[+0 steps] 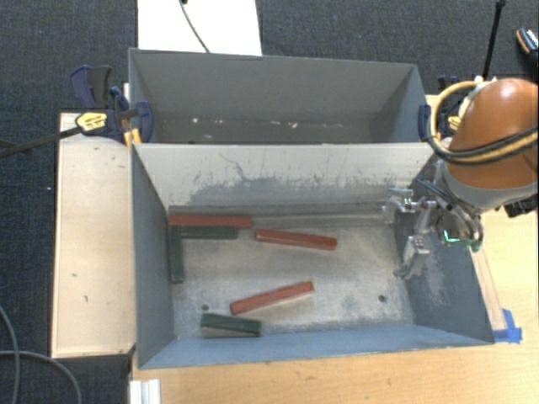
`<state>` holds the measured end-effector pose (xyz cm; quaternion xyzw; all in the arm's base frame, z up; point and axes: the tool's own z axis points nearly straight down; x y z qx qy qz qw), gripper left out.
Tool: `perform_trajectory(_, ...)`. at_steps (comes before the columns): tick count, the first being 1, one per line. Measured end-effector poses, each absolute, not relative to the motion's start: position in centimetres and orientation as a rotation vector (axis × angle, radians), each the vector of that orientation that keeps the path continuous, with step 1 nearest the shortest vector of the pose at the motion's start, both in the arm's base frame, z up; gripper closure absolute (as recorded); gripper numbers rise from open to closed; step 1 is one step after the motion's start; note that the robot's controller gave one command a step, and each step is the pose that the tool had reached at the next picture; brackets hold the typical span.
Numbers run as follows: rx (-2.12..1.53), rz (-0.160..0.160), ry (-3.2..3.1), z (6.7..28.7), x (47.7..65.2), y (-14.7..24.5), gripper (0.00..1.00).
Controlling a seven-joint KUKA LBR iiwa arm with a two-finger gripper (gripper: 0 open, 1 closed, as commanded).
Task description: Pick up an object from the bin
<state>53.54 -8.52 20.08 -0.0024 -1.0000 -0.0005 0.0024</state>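
Observation:
My gripper [410,263] hangs at the right side of the bin, close to the right wall, with nothing between its fingers. Nearest to it lies a red-brown stick [296,240], to its left in the middle of the bin. Another red-brown stick [271,297] lies slanted lower down, towards the front. Both are well apart from the gripper.
A third red-brown stick [210,220] lies along the back left, with a dark green stick [205,233] just below it and another dark green stick [175,255] upright by the left wall. A short dark green stick [230,326] lies at the front left.

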Motion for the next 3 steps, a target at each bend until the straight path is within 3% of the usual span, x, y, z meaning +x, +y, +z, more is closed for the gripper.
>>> perform_trajectory(1, 0.159, -0.006, -3.132, 10.8, 53.9, -1.8, 0.00)
perform_trajectory(2, 0.509, -0.005, -3.098, 7.0, 53.4, 6.0, 0.00)
perform_trajectory(3, 0.509, -0.001, -3.099, 7.0, 53.5, 5.7, 1.00)
